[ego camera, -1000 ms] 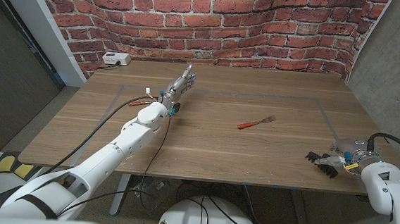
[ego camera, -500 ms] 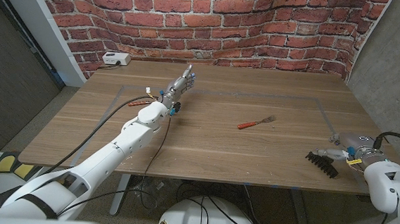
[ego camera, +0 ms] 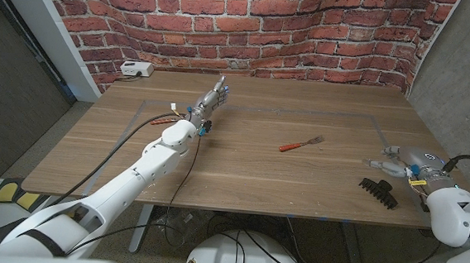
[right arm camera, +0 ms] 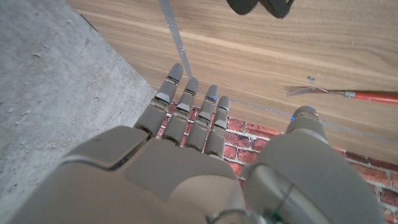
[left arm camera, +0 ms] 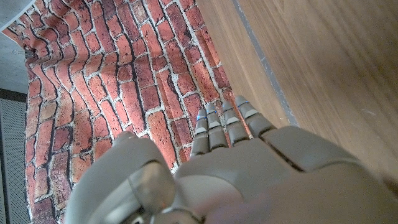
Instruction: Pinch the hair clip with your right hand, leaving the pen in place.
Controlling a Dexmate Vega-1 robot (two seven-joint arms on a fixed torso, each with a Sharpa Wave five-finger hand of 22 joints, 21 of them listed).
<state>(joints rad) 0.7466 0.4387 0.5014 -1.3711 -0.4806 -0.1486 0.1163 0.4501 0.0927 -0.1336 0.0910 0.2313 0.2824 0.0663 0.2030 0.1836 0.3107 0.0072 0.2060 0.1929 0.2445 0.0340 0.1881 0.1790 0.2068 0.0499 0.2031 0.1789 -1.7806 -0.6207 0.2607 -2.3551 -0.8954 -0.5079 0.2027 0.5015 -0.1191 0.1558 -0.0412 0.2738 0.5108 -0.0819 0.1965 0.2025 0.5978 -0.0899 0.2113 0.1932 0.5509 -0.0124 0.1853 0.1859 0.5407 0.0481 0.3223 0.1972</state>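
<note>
The black toothed hair clip lies on the wooden table near its front right edge, and its dark edge also shows in the right wrist view. My right hand hovers just behind the clip and apart from it, fingers straight and the thumb spread, holding nothing. A fork with a red handle lies mid-table, and it is seen from the right wrist too. My left hand stands far out over the table's back left, fingers extended, empty.
A white box sits at the back left corner by the brick wall. A small red object lies beside my left forearm, partly hidden by it. The table's right edge runs close to my right hand.
My right hand has let go of the hair clip and pulled back toward the far side, its fingers straightened. The clip stays on the table. The left arm has not moved.
</note>
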